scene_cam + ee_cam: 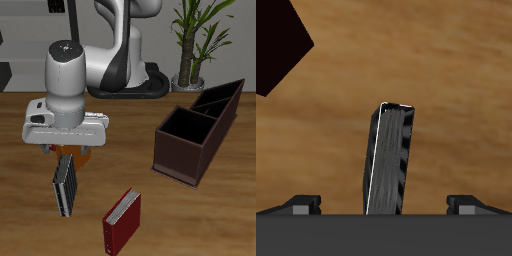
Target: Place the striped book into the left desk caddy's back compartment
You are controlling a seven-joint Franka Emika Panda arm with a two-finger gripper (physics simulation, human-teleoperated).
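The striped book stands on edge on the wooden table, near the front edge, with narrow black, grey and white stripes. My gripper hangs directly above it. In the wrist view the book sits midway between my fingertips, which stand far apart and clear of both covers, so the gripper is open. The left desk caddy, a dark brown box with compartments in a row, stands well away from the book, farther back.
A dark red book stands close to the striped book, at the table's front edge. A potted plant and the robot base are at the back. A dark shape shows in the wrist view; I cannot tell what it is.
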